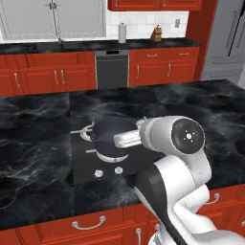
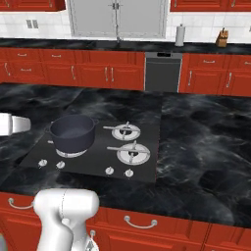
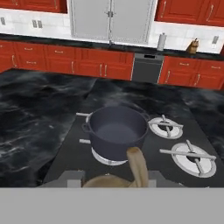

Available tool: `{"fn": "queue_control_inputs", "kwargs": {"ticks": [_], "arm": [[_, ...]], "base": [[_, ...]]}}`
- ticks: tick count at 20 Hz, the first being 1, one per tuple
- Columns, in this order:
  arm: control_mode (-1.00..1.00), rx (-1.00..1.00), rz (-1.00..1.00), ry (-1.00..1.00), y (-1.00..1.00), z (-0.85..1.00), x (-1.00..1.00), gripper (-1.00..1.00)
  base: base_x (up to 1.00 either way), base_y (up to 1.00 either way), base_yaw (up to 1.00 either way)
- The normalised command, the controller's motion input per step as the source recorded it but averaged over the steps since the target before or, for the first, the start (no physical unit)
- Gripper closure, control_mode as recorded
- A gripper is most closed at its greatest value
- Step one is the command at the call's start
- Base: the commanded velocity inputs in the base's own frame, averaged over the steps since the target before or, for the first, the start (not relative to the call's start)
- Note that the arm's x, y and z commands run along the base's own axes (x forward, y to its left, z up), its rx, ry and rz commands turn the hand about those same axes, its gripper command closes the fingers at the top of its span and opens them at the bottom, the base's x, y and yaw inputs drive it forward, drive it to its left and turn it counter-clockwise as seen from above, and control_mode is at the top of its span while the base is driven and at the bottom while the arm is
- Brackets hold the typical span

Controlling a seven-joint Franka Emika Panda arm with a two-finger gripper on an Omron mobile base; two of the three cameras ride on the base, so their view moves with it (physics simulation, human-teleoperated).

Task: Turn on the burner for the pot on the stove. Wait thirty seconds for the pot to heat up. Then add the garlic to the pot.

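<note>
— Where was the pot (image 2: pixel 72 134)?
— Upright, lidless, on the stove's (image 2: pixel 93 159) near-left burner (image 2: pixel 70 153).
— And the garlic (image 3: pixel 131 170)?
— Tan, held up just before the pot's near rim.

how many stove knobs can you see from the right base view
4. Two sit at the front left of the stove, one beside another, below the pot; two at the front right and. More may be hidden.

Red cabinets (image 2: pixel 63 73), black marble counter (image 2: pixel 196 137), white tile backsplash (image 2: pixel 44 22), dishwasher (image 2: pixel 163 72)
</note>
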Motion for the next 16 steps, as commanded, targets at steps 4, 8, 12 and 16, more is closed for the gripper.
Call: {"fn": "queue_control_inputs", "kwargs": {"ticks": [4, 8, 12, 16], "arm": [[-1.0, 0.0, 0.0, 0.52, 0.0, 0.12, 0.82, 1.0], [-1.0, 0.0, 0.0, 0.38, 0.0, 0.02, 0.55, 1.0], [-1.0, 0.0, 0.0, 0.13, 0.0, 0.0, 0.08, 1.0], [-1.0, 0.0, 0.0, 0.0, 0.0, -0.01, 0.13, 1.0]], "base": [[0.0, 0.0, 0.0], [0.0, 0.0, 0.0], [0.0, 0.0, 0.0], [0.0, 0.0, 0.0]]}}
